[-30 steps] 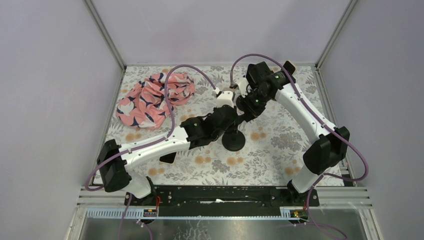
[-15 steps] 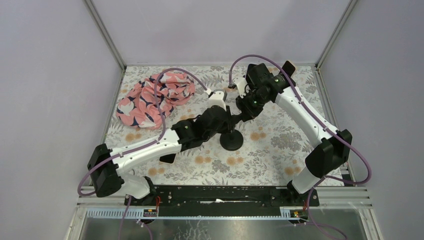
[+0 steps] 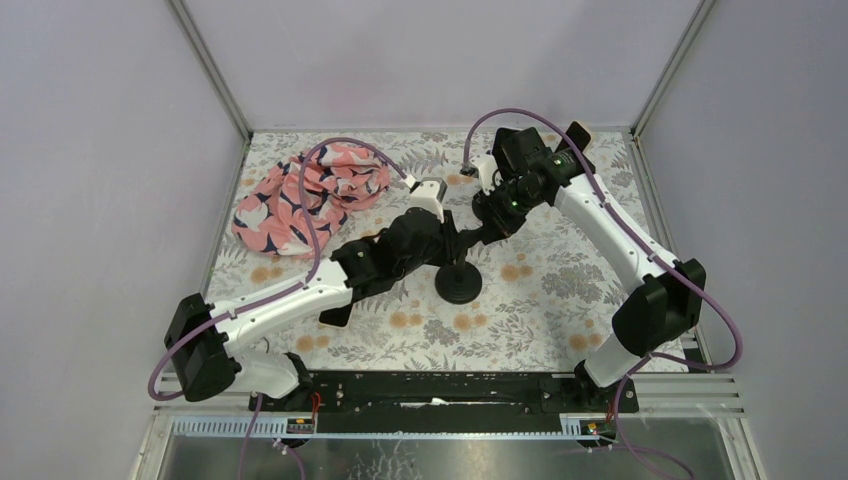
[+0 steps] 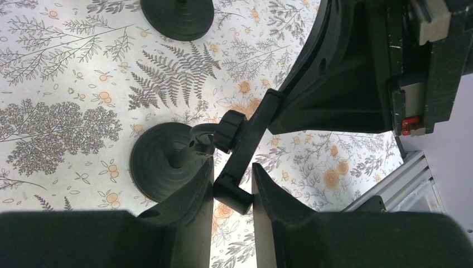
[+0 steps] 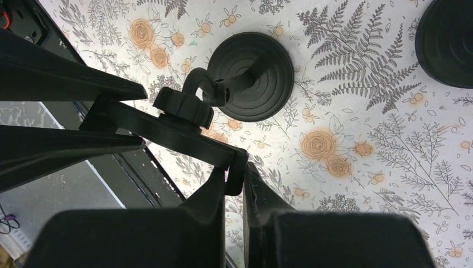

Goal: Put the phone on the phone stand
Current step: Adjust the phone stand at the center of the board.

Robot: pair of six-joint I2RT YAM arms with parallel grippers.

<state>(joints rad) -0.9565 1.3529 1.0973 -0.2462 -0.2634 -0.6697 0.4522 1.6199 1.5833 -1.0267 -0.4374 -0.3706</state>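
Note:
The black phone stand has its round base (image 3: 458, 284) on the floral table cover and its cradle plate (image 4: 245, 146) tilted up between both arms. My left gripper (image 4: 232, 174) is shut on the plate's lower lip, just right of the base (image 4: 159, 162). My right gripper (image 5: 235, 170) is shut on the plate's other edge (image 5: 237, 167), with the base (image 5: 251, 75) beyond it. In the top view the two grippers meet over the stand, left (image 3: 455, 240) and right (image 3: 490, 225). A dark flat thing (image 3: 335, 315) lies half under my left forearm; I cannot tell whether it is the phone.
A pink patterned cloth (image 3: 310, 195) is bunched at the back left. A second black round disc (image 4: 177, 15) sits on the cover close to the stand, also in the right wrist view (image 5: 446, 42). A small dark object (image 3: 578, 133) sits near the back right corner. Walls enclose three sides.
My left arm has moved slightly left, and the stand's base has slid slightly left with it. Both grips on the stand are unchanged.

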